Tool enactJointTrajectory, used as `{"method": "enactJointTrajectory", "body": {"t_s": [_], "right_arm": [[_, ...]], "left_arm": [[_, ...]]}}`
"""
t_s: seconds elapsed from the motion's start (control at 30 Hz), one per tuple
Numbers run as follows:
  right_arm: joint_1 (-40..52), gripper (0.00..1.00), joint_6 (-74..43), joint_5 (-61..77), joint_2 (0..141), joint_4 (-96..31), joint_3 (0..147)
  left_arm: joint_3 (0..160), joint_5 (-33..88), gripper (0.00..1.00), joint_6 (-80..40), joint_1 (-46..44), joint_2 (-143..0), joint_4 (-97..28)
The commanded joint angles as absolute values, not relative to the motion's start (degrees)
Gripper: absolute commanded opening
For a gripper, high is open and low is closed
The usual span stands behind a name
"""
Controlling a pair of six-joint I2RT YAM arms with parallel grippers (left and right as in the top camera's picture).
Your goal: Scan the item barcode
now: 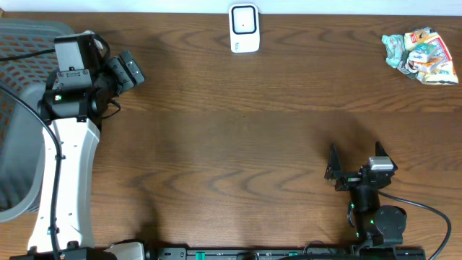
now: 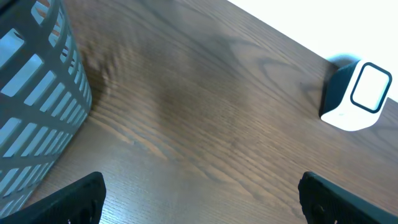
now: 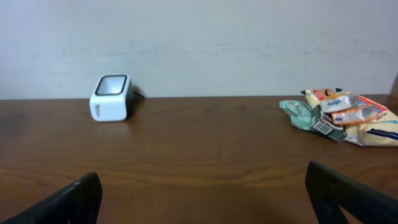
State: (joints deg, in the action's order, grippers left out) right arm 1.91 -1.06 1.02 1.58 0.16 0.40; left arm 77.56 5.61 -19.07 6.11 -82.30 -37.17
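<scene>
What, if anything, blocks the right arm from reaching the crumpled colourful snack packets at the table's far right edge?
Probably nothing, so likely yes: the right end effector is open and empty, and only bare brown wooden table lies between it and the snack packets, though its reach is unclear.

The table (image 1: 238, 144) is dark brown wood with visible grain. A white scanner (image 1: 244, 29) stands at its far edge, near the middle. A pile of crumpled snack packets (image 1: 422, 56) lies well right of the scanner. A grey slatted basket (image 2: 37, 112) stands well left of the scanner.
</scene>
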Motion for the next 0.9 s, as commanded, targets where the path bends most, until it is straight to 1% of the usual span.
{"method": "enactJointTrajectory", "body": {"t_s": [0.0, 0.07, 0.5, 0.87], "right_arm": [[2.26, 0.99, -1.23, 0.21, 0.27, -2.35, 0.32], [2.26, 0.99, -1.21, 0.16, 0.27, -4.58, 0.32], [1.72, 0.99, 0.99, 0.32, 0.27, -4.62, 0.32], [1.72, 0.99, -1.26, 0.34, 0.27, -4.64, 0.3]], "left_arm": [[77.76, 4.84, 0.98, -18.9, 6.2, -82.35, -37.3], [77.76, 4.84, 0.98, -18.9, 6.2, -82.35, -37.3], [77.76, 4.84, 0.98, -18.9, 6.2, -82.35, -37.3], [77.76, 4.84, 0.98, -18.9, 6.2, -82.35, -37.3]]}}
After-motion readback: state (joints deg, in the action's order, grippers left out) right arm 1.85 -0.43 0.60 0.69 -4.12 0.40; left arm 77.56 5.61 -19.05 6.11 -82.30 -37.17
